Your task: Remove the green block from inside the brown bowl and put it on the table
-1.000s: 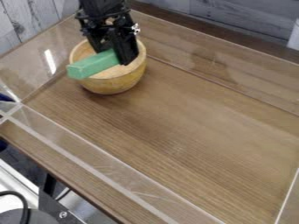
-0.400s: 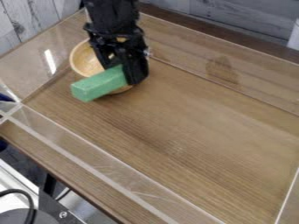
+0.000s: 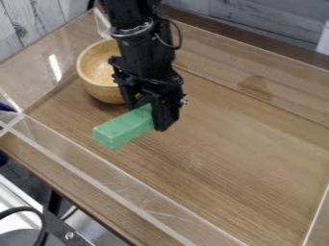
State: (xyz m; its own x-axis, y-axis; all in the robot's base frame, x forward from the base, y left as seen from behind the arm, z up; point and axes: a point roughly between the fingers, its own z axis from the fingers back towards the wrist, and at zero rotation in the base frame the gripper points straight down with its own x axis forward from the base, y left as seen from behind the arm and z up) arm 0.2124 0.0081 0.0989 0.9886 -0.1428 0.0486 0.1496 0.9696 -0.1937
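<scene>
one end of the green block (image 3: 125,128) is sitting clamped in the closed jaws (image 3: 150,113), so opening them above the desk (image 3: 232,173) risks it tumbling.

Arm reaches in from top, wrist pointing nearly straight down, black fingers (image 3: 152,115) clamped tight.

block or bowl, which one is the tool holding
The green block: the tool is shut on its end, out over the table. The bowl sits empty behind.
</scene>
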